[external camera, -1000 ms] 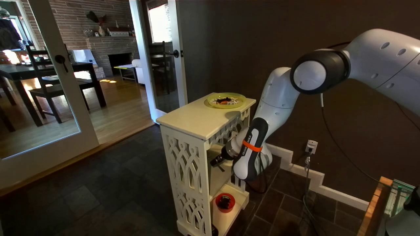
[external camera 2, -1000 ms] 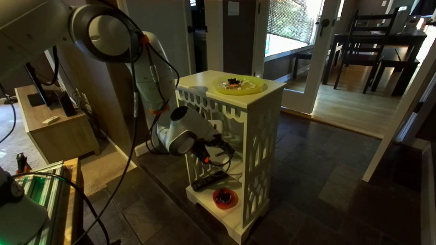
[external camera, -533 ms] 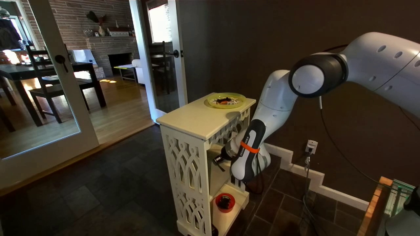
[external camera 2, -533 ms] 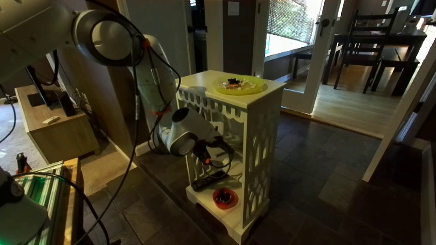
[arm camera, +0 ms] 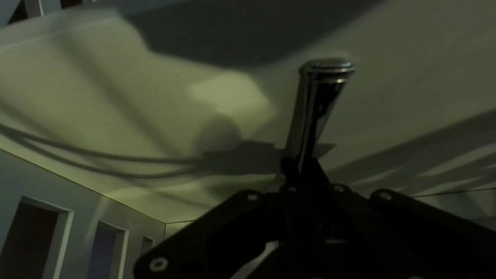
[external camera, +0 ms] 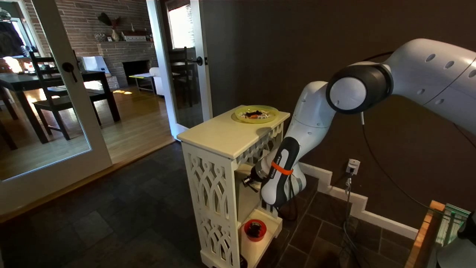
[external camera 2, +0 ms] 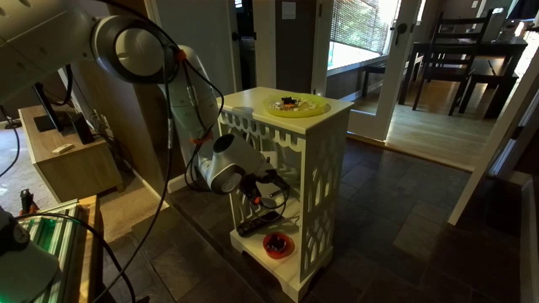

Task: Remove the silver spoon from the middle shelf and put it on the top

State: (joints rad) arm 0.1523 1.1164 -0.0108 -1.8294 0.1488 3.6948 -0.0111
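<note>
The silver spoon (arm camera: 313, 106) juts from the gripper (arm camera: 301, 164), which pinches it, with the middle shelf (external camera: 246, 201) below. The grasping step looks complete; the next move likely calls for backing out before rising to the top (external camera: 223, 132) overhead.

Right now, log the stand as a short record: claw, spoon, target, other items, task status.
claw: shut on spoon, over middle shelf
spoon: one end juts beyond the claw; the other not seen in wrist view
spoon clear of board: can't tell
target: top, plate near one end
bottom shelf: bowl, black bar
status: spoon gripped, not yet on top
</note>
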